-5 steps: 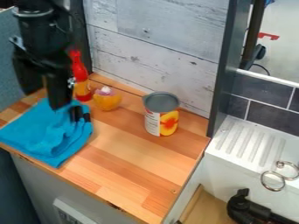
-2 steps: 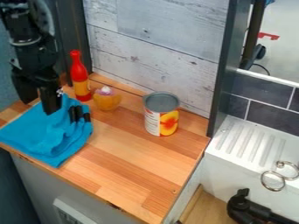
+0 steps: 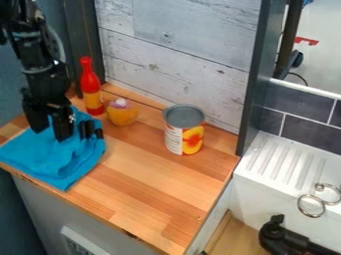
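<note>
Since the last couple of frames I've swung toward the view's L edge, then dropped a bit and come slightly back; the cloth etc. haven't shifted. That puts my gripper (image 3: pixel 50 131) low over the blue cloth (image 3: pixel 57 162), fingers apart w/ nothing between; contact w/ the fabric, can't tell. Cloth's at the counter's L end in view: soft, matte, rumpled, folds bunched near two short dark pieces (image 3: pixel 87 129), ID unclear, just beside my nearer fingertip.

Behind: red bottle (image 3: pixel 90 88), upright, smooth, narrow neck, yellow label. Next to it, a rounded orange-yellow thing (image 3: pixel 122 115) w/ pale purplish top. Farther R, well apart, an upright can (image 3: pixel 183 132), cylindrical, dull grey top, printed label. Counter (image 3: pixel 150 172) = wood strips, visible grain.
</note>
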Controlling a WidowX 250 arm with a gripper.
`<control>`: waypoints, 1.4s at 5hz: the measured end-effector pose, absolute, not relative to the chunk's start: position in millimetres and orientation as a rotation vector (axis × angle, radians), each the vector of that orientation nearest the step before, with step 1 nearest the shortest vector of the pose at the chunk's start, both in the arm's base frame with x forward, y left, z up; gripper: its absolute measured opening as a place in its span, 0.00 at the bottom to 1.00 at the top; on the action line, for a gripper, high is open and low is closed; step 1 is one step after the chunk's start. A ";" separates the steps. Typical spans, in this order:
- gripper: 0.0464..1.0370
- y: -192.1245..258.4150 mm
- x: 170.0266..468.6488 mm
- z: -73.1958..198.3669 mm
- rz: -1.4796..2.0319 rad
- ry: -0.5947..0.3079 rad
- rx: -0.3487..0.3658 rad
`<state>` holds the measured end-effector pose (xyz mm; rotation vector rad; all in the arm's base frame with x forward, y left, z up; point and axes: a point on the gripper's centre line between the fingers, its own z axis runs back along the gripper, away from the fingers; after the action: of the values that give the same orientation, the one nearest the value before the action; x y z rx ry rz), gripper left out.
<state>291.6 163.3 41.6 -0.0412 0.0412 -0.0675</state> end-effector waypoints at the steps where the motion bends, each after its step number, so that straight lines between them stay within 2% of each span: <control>1: 0.96 165.5 294.4 23.3 -0.066 0.073 -0.060; 3: 0.96 157.5 288.6 6.3 -0.051 0.052 -0.097; 4: 0.96 116.9 280.7 6.4 -0.009 0.086 -0.138; 6: 0.96 27.1 280.2 3.3 -0.042 0.093 -0.198; 7: 0.96 3.1 285.7 1.7 -0.075 0.101 -0.210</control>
<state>285.7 3.1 1.7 -0.2098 0.1010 -0.0747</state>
